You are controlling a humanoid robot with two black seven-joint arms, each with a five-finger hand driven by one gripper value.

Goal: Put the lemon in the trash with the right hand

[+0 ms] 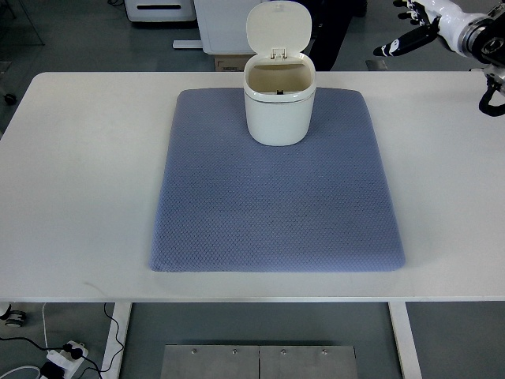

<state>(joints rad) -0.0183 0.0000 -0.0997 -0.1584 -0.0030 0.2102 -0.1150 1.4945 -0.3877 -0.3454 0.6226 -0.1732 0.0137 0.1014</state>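
Fingers [402, 43] first: dark, straight and loosely spread on the right hand [414, 28], up in the far right corner, hanging past the far edge of the table and holding nothing. Behind them runs the white wrist and a grey forearm joint out to the right edge, with a black hook-shaped part hanging just below the arm.

Lemon? Not to be seen anywhere on the table or mat. The inside of the trash can shows as far as the camera sees in, and there is only a pale, plain wall there; its floor is hidden.

The trash can [278, 99] is a small cream-white bin, upright at the far middle of the mat, its hinged lid [279, 28] flipped up and standing open at the far side. No brand, label or readable writing on it.

Under it lies a blue-grey quilted mat [276, 205], roughly square, spread over the centre of a white table [79, 181]. The tabletop is otherwise bare white.

Beyond the far edge: grey floor, white cabinets or machine bases, and a cardboard box edge behind the lid. At the near left, under the table, a white power strip [67, 354] with cables lies on the floor.
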